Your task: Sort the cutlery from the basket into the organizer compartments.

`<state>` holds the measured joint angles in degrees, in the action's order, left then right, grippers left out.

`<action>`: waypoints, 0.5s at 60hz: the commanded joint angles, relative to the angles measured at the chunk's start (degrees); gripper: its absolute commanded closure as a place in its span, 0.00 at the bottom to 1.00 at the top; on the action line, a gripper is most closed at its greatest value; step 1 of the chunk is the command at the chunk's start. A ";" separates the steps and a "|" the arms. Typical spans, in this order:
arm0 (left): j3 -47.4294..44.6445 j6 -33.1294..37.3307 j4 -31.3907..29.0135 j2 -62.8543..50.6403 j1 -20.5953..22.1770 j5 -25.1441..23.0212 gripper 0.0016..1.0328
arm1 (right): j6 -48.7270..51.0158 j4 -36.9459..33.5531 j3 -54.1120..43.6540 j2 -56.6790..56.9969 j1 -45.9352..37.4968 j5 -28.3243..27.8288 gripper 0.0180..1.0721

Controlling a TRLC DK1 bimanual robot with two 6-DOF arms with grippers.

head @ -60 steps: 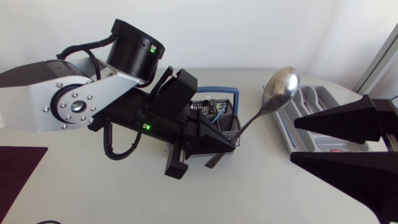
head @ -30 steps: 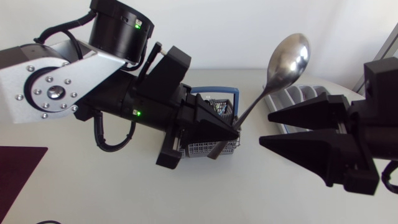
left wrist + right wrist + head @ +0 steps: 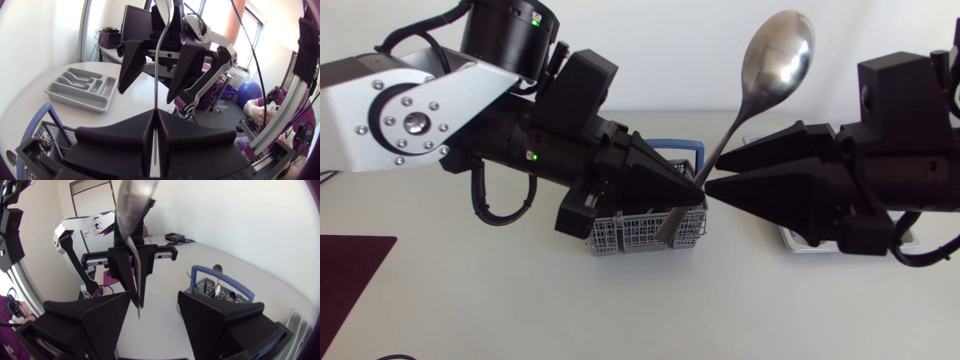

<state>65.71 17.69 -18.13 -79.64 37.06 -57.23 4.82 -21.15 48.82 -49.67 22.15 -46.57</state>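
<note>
White tabletop point(image 3: 470, 300) runs under both arms, which come in from opposite sides and meet tip to tip above the basket point(image 3: 640, 236). The left arm is stretched out nearly level, and its left claw point(image 3: 696, 192) is pinched tight on the handle of a spoon point(image 3: 770, 65). The spoon's bowl stands high above the fingertips, tilted a little. The short end of the handle pokes out below them, over the basket.

The right arm faces it. The right claw point(image 3: 715, 178) is spread wide with one finger on each side of the spoon handle just ahead of the left claw's tips, and neither finger is touching it.

Under the left claw sits the grey wire basket with its blue handle. From the right wrist it lies ahead of the right claw and beside the left one, and holds a few more pieces of cutlery, one of them a spoon standing bowl up. The grey organizer point(image 3: 82, 90) lies on the table beyond the right claw, well apart from the basket, with long compartments side by side.
</note>
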 commanded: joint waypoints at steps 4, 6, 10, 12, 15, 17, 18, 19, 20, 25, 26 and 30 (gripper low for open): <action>2.58 -1.35 0.38 -2.01 -1.02 -2.45 0.97 | -1.83 2.07 1.98 -2.36 0.79 -0.89 0.40; 2.67 -1.26 0.46 -2.28 -1.02 -2.53 0.97 | -1.83 2.25 2.07 -2.71 0.79 -1.16 0.42; 2.84 -1.17 0.46 -2.63 -1.11 -2.80 0.97 | -1.83 2.87 1.98 -3.33 0.88 -1.60 0.46; 2.93 -1.17 0.46 -2.81 -1.29 -2.97 0.97 | -1.83 3.13 1.90 -3.42 0.96 -1.60 0.50; 2.93 -1.17 0.46 -2.98 -1.37 -3.15 0.97 | -1.83 3.74 1.90 -3.77 1.05 -1.60 0.53; 3.11 -1.17 0.46 -3.16 -1.37 -3.32 0.97 | -1.83 3.83 1.98 -4.21 1.05 -1.69 0.56; 3.11 -1.17 0.46 -3.25 -1.46 -3.32 0.97 | -1.83 4.10 1.98 -4.38 1.05 -1.86 0.57; 3.11 -1.17 0.46 -3.25 -1.46 -3.32 0.97 | -1.83 4.27 1.98 -4.65 1.05 -1.86 0.58; 3.11 -1.17 0.46 -3.33 -1.46 -3.41 0.97 | -1.83 4.36 1.98 -4.73 1.05 -1.95 0.59; 3.28 -1.08 0.46 -3.68 -1.46 -3.41 0.97 | -1.83 4.97 1.98 -5.26 1.05 -2.48 0.68; 3.28 -1.08 0.46 -3.77 -1.55 -3.41 0.97 | -1.83 5.15 1.98 -5.35 1.05 -2.48 0.70; 3.54 -1.08 0.46 -3.95 -1.55 -3.50 0.97 | -1.83 5.33 1.90 -5.61 1.14 -2.74 0.80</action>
<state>66.83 17.69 -18.13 -82.59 36.01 -59.40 4.23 -16.91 49.63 -54.52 22.85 -48.66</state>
